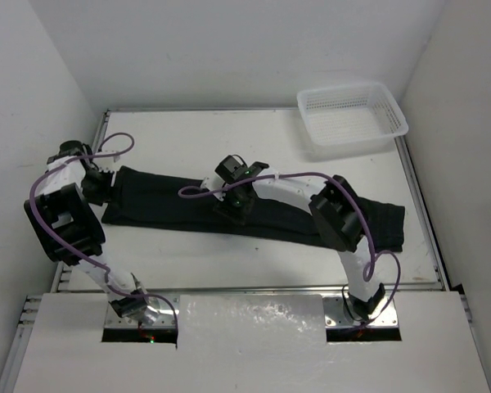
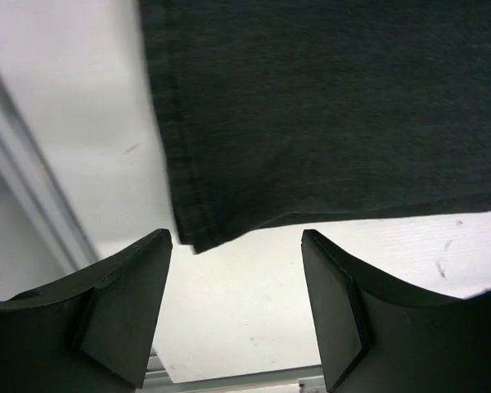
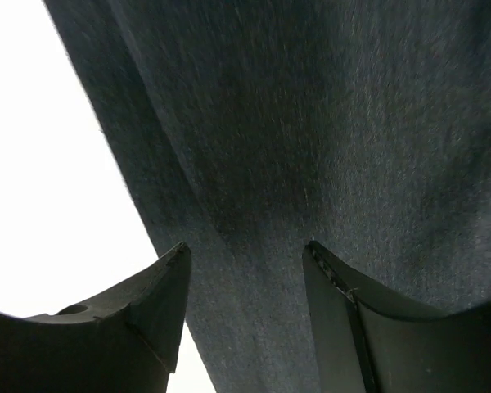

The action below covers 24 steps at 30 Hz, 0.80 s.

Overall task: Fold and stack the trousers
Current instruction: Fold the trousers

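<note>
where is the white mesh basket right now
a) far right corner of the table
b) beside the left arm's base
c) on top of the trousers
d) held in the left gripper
a, the basket sits at the table's far right corner, apart from the trousers lying across the middle.

The top camera sits high behind my bases and looks down over the whole table (image 1: 229,139), from the near edge to both far corners. The left wrist camera looks out past my left gripper (image 2: 236,237), very close over the hemmed end of the trousers (image 2: 327,106) by the left edge. The right wrist camera looks past my right gripper (image 3: 245,246), close over the cloth mid-table. All three views share the trousers, and the top view also takes in both wrists.
</note>
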Available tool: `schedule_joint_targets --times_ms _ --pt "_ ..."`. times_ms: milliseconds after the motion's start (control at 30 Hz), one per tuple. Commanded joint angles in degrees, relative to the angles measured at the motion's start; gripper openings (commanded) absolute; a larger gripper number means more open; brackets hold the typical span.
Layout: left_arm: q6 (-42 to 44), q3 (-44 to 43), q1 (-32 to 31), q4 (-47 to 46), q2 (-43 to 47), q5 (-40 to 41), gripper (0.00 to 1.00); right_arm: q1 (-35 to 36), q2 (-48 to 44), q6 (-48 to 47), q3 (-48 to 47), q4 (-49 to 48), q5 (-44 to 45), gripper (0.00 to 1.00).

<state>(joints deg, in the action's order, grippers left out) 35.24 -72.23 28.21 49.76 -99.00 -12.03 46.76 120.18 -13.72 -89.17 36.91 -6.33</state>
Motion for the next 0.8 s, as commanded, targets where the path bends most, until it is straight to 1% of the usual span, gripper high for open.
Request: schedule_joint_targets --times_ms 0,67,133,167,200,267,300,333,500,633,767 --pt "-1.1 -0.3 -0.4 -1.3 0.7 -0.4 0.63 0.4 1.0 -1.3 -0.3 0.7 1.6 0.54" --pt "-1.2 -1.1 -0.4 -1.3 0.0 -0.3 0.63 0.4 2.0 -1.1 0.0 0.9 3.2 0.53" --pt "-1.2 -1.6 -0.4 -1.1 -0.2 -0.1 0.63 0.3 3.1 -0.8 -0.2 0.8 4.0 0.44" --pt "-1.2 -1.7 -0.4 -1.1 -0.3 0.0 0.63 0.4 3.4 -0.5 -0.3 0.5 4.4 0.36" --pt "-1.1 -1.4 -0.4 -1.2 -0.4 0.3 0.63 0.4 3.8 -0.3 -0.4 0.4 4.5 0.21" --pt "-1.2 -1.0 -0.4 -1.4 -0.6 0.8 0.63 0.4 4.0 0.1 -0.7 0.3 4.4 0.11" --pt "-1.1 -0.4 -0.4 -1.8 -0.8 1.5 0.63 0.5 3.8 -0.3 -0.6 0.4 4.1 0.03" --pt "-1.1 0.0 -0.4 -1.9 -0.9 1.8 0.63 0.5 3.5 -0.7 -0.5 0.6 4.0 0.0" --pt "-0.7 0.9 -0.4 -2.7 -0.7 2.2 0.63 1.2 -1.1 -3.9 0.6 1.7 2.8 0.0" --pt "-0.4 0.5 -0.4 -2.6 -1.2 2.7 0.63 1.9 -7.7 -6.8 1.3 3.0 0.4 0.0" --pt "-0.3 0.0 -0.4 -2.9 -1.7 3.3 0.63 3.2 -10.0 -8.8 3.9 3.1 -2.0 0.0"
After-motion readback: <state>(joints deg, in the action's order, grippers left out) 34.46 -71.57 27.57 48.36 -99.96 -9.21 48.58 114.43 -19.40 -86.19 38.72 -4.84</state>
